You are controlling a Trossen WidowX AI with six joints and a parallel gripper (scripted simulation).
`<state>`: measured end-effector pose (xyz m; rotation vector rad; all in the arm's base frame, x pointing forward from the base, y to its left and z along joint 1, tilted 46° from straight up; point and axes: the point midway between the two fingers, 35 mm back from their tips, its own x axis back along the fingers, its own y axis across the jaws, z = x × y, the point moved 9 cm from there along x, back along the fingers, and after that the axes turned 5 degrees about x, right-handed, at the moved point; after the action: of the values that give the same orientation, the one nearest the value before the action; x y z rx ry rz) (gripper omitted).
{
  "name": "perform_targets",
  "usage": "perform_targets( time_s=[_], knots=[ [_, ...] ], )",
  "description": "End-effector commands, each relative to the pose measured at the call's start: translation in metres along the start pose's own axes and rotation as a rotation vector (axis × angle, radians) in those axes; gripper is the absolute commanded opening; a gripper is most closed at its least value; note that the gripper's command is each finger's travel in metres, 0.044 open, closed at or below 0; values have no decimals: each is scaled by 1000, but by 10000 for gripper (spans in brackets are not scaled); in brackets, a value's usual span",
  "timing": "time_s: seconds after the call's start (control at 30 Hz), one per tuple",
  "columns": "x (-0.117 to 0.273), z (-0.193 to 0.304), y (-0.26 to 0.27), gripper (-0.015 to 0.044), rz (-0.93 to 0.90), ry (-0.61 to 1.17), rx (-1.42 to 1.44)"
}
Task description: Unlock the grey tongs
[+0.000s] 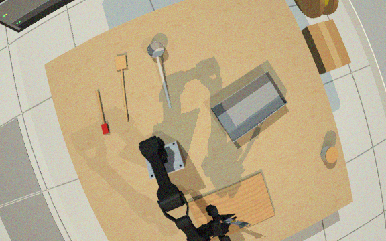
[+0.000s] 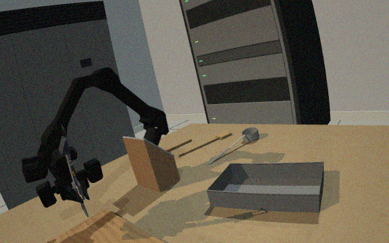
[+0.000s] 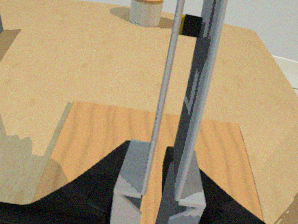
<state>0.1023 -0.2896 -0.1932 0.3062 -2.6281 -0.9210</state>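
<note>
My gripper point(image 1: 227, 223) point(image 2: 72, 185) point(image 3: 149, 153) is shut on the grey tongs point(image 1: 238, 223) point(image 2: 83, 206) point(image 3: 196, 90). It holds them above the near end of the wooden board point(image 1: 246, 197) point(image 2: 107, 229) point(image 3: 93, 143). In the exterior view the tongs hang steeply with their tips pointing down, a little above the board. In the wrist view the two arms run close together with a narrow gap. The grey roasting tin point(image 1: 250, 107) point(image 2: 265, 202) stands empty in the middle of the table.
A metal ladle point(image 1: 159, 67) point(image 2: 245, 136), a wooden spatula point(image 1: 122, 77) and a red-tipped tool point(image 1: 102, 115) lie at the far side. A cork-lidded jar point(image 1: 330, 154) point(image 3: 147, 8) stands near the table edge. The arm's base block point(image 1: 176, 158) point(image 2: 150, 165) is beside the board.
</note>
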Motion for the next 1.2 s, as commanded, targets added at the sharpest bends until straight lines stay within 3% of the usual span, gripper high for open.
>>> perform_targets(
  time_s=[0.0, 0.73, 1.17],
  knots=[
    [1, -3, 0, -150, 2, -13, 14],
    [1, -3, -1, -150, 1, -8, 13],
    [-23, -31, -15, -150, -52, 315, -11]
  ],
)
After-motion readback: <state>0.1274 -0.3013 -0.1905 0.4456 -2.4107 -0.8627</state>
